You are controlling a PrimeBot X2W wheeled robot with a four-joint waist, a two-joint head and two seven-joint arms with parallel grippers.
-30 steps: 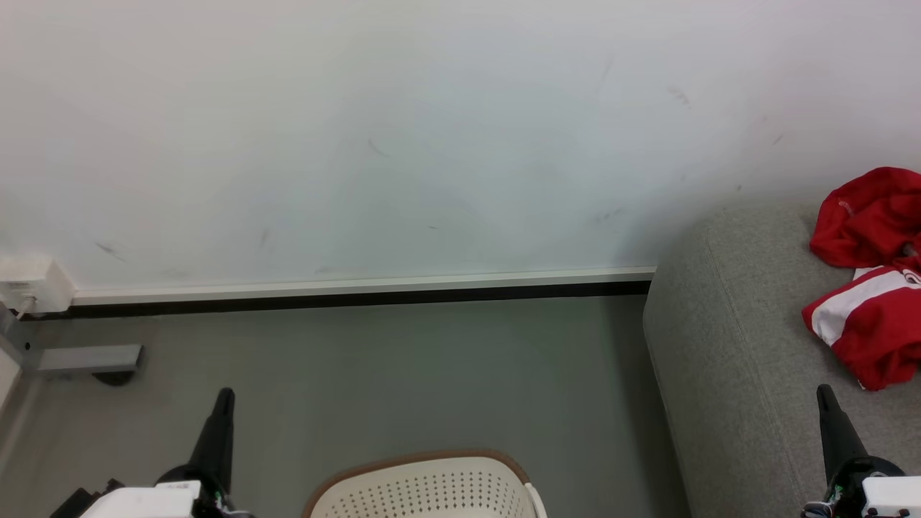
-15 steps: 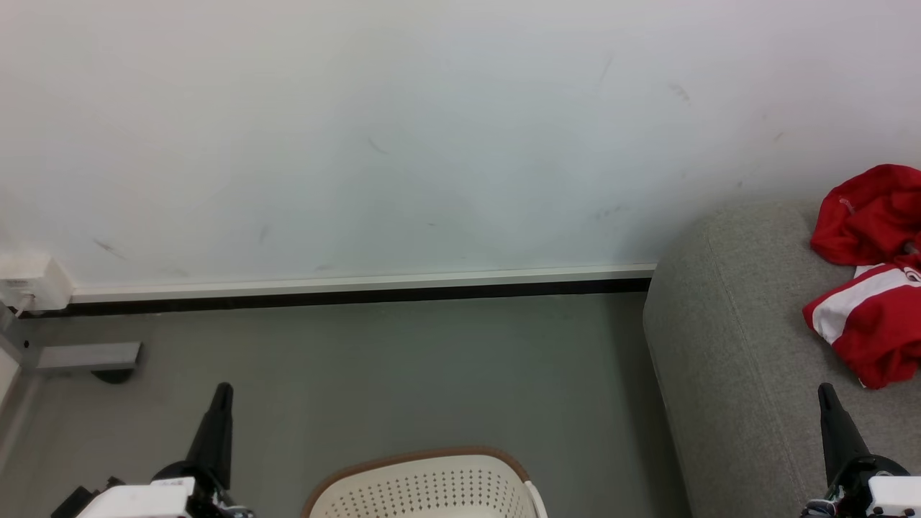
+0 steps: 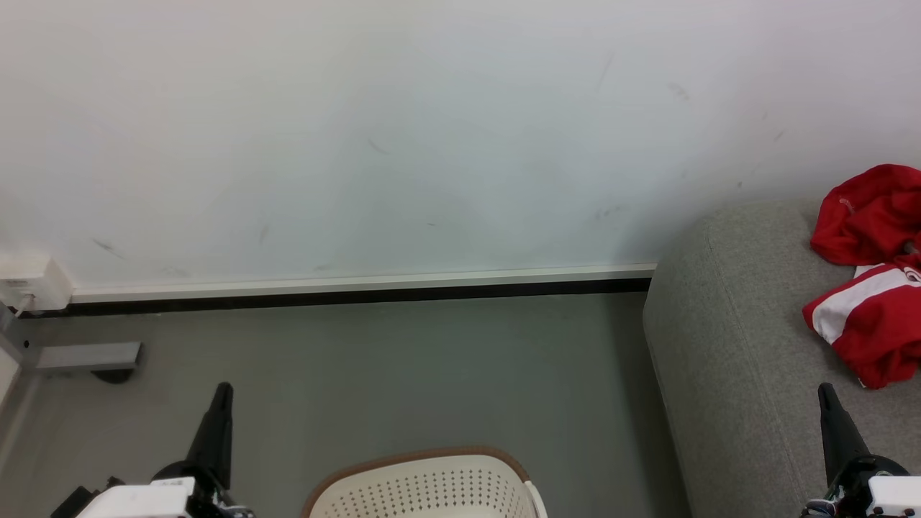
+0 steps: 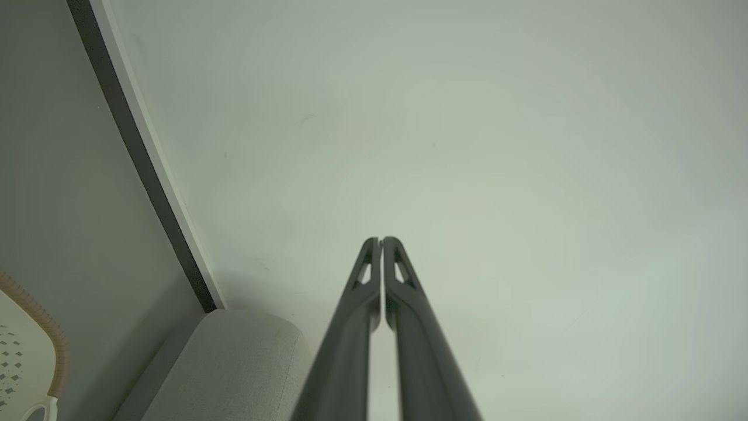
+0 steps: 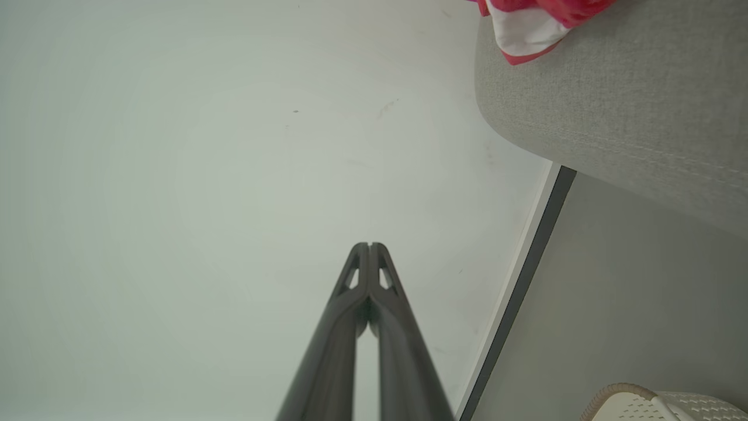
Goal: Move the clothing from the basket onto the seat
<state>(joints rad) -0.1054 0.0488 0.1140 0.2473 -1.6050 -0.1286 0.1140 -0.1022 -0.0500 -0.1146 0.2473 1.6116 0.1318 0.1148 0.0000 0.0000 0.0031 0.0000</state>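
Observation:
Red clothing (image 3: 870, 288) with a white band lies bunched on the grey seat (image 3: 727, 360) at the right edge of the head view; a corner of the clothing (image 5: 526, 26) also hangs over the seat (image 5: 613, 105) in the right wrist view. The cream basket (image 3: 428, 485) with a brown rim stands on the floor at the bottom centre; its inside is hidden. My left gripper (image 3: 223, 392) points up to the left of the basket, shut and empty, its tips together (image 4: 381, 241). My right gripper (image 3: 825, 392) is over the seat's front, shut and empty (image 5: 369, 245).
A white wall (image 3: 432, 144) with a black-and-white skirting board (image 3: 360, 291) runs behind the grey floor (image 3: 396, 374). At the far left stand a white box (image 3: 32, 284) and a grey metal foot (image 3: 86, 357).
The whole head view has shifted very slightly between the earliest frame and now. Both grippers, the clothing and the basket keep their places.

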